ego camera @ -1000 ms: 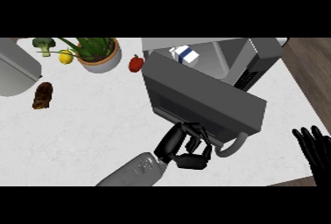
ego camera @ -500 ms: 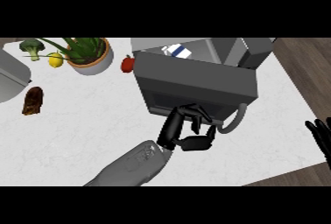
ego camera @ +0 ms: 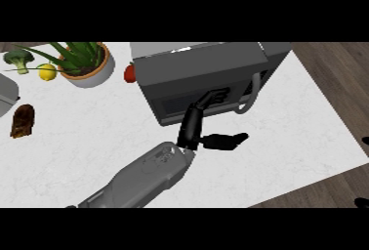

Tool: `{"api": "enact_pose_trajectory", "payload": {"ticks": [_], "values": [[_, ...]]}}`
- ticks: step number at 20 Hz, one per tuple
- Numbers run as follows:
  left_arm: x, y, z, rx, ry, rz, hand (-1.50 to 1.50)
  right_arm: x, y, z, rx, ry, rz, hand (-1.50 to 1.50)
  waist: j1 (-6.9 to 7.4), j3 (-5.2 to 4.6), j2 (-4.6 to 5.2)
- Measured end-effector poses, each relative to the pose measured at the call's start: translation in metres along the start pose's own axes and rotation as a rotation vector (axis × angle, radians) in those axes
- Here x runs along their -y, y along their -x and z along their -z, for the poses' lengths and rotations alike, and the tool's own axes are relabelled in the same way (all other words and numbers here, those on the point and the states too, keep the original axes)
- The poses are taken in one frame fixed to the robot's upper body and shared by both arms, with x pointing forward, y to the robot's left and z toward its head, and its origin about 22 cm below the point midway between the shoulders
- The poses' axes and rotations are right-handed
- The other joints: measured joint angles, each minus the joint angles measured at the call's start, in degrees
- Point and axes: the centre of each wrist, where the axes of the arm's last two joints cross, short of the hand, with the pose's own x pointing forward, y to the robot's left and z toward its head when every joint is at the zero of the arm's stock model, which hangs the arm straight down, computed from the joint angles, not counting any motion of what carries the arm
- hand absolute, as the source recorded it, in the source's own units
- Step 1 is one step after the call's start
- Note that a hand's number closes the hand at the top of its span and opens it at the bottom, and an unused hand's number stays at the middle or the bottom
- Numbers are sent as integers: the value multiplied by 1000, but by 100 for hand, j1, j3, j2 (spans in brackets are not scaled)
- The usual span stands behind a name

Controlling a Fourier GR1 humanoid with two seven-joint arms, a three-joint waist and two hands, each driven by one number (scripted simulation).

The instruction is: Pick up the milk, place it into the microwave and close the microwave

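Only a sliver of the milk is visible, the microwave (ego camera: 205,78) door looks swung nearly shut and the left hand (ego camera: 196,124) has its straight fingers (ego camera: 209,97) pressed flat on the door front, thumb (ego camera: 229,141) sticking out sideways. Way off past the hand's far side there's a potted plant (ego camera: 83,61), lemon (ego camera: 48,72), broccoli (ego camera: 18,58) and a brown thing (ego camera: 22,121) on the white counter (ego camera: 86,132). Right hand only pokes in at the lower right edge (ego camera: 360,201), can't tell its fingers.

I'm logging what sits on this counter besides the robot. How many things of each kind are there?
Appliances: 1, the microwave
Plants: 1, the potted plant
Produce: 3, the broccoli, the lemon and a red item partly hidden by the microwave
Brown item: 1
Grey object cut off at the left edge: 1
Total: 7
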Motion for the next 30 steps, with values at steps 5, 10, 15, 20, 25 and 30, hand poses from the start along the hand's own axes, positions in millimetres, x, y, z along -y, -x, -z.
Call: {"api": "enact_pose_trajectory", "payload": {"ticks": [5,10,15,20,25,30], "values": [[1,-6,5,0,-54,-40,-150,18,-12,15,28,-18,-133,150,-37,4,61],[3,-9,6,10,-71,-60,-150,26,-17,26,48,-20,-193,150,-28,13,117],[3,-9,8,24,-83,-70,-150,31,-19,35,57,-21,-222,150,-36,20,155],[4,-10,9,40,-89,-79,-150,34,-19,43,72,-20,-234,150,-39,26,193],[5,-10,10,54,-80,-88,-150,30,-10,47,82,2,-167,-150,-9,42,226],[6,-11,11,65,-77,-99,-150,11,16,42,62,38,68,-150,14,58,258]]}}
